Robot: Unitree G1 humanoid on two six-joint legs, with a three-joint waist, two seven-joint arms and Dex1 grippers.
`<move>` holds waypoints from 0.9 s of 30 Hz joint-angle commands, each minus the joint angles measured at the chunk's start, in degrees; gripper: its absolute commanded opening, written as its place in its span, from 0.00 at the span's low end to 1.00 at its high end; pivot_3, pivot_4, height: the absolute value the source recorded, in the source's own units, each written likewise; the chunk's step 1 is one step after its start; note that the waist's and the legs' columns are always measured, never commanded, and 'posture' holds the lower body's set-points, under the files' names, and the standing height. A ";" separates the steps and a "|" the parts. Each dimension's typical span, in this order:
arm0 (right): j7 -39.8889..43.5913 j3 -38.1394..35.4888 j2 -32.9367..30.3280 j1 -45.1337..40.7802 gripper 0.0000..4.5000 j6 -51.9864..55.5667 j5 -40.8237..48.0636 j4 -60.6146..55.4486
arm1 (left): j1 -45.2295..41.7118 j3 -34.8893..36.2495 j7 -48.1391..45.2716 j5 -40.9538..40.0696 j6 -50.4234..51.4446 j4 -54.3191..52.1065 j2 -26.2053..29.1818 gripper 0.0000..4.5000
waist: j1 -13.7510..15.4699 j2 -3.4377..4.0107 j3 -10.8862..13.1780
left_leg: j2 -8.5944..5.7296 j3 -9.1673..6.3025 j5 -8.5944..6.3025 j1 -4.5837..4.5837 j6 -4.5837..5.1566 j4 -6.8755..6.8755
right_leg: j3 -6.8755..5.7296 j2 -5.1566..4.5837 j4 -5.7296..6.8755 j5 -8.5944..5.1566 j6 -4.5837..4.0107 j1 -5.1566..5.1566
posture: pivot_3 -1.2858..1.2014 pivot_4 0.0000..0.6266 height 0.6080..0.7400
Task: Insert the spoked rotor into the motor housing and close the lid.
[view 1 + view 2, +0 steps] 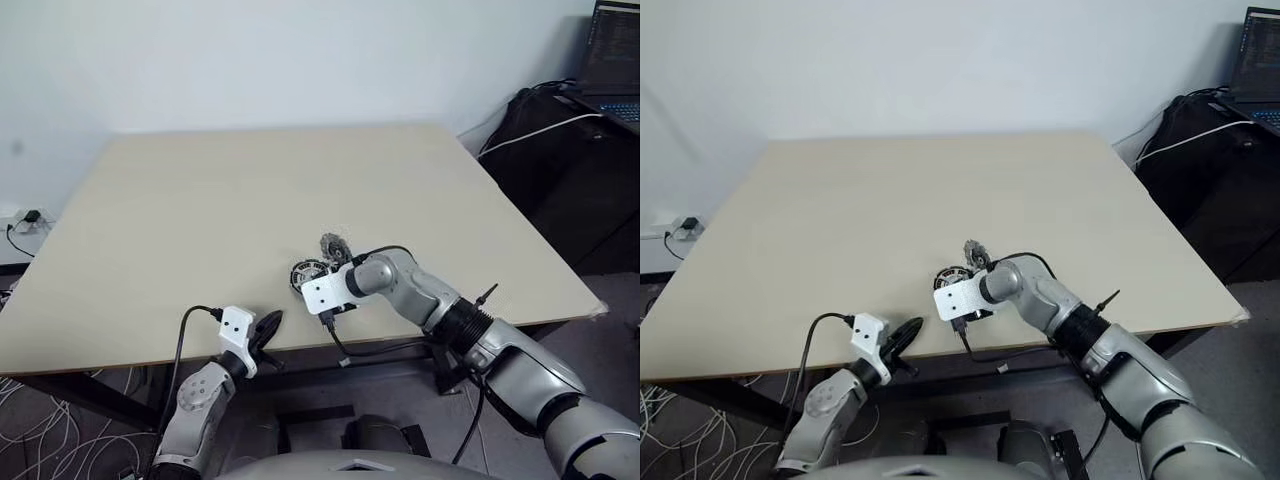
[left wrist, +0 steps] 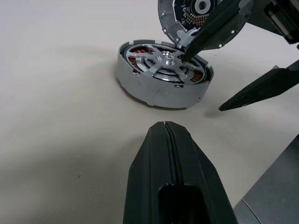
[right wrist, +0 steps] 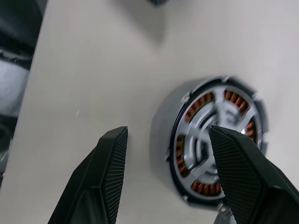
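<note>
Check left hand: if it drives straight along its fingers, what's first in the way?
Likely the motor housing, with the spoked rotor seated in it, dead ahead of the shut left hand. Bare table in between; depth unclear.

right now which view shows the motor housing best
The left wrist view: the motor housing sits whole on the table, spoked rotor seated over copper windings. The right wrist view shows it from above, partly behind a finger of the right gripper. Both eye views show it small, beside that gripper.
</note>
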 commanded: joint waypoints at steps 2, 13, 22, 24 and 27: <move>1.88 -1.47 0.14 -2.30 0.66 -1.83 -1.64 1.09 | -1.38 -0.52 0.30 0.92 -2.12 0.43 -0.98 0.00 | 0.00 0.00 0.00 | 0.01 0.00 0.00 0.00 0.00 0.00 | 0.00 0.01 0.00 0.00 0.00 -0.01 | 0.52 0.00 1.00; 3.80 -2.32 1.26 -2.93 0.31 -2.96 -3.88 3.91 | -2.31 -0.09 0.18 1.79 -4.51 4.30 -2.25 0.00 | -0.01 0.01 -0.01 | 0.02 -0.01 0.00 0.02 0.00 0.01 | 0.00 -0.02 0.03 0.01 -0.01 0.00 | 0.52 0.00 1.00; 4.05 -3.55 1.53 -2.16 0.02 -2.95 -4.50 3.85 | -2.07 0.03 0.05 1.70 -5.37 4.53 -2.15 0.00 | -0.02 0.00 -0.01 | -0.01 -0.01 0.00 0.00 -0.01 0.01 | -0.02 -0.28 0.05 0.01 -0.01 -0.01 | 0.52 0.00 1.00; 4.06 -4.04 1.42 -1.72 0.02 -1.90 -4.37 3.34 | -2.05 -0.04 0.03 1.71 -5.37 4.40 -2.17 0.00 | 0.00 0.00 -0.01 | -0.01 -0.01 0.00 0.01 -0.01 0.01 | -0.02 -0.28 0.05 0.01 -0.02 -0.01 | 0.52 0.00 1.00; 4.13 -5.64 1.39 -0.49 0.02 1.56 -3.74 1.55 | -0.76 0.76 -1.23 0.67 -5.66 3.36 -0.95 0.00 | 0.02 0.00 -0.01 | -0.02 -0.01 0.00 0.01 0.00 0.01 | -0.03 -0.30 0.05 0.01 -0.01 0.00 | 0.52 0.00 1.00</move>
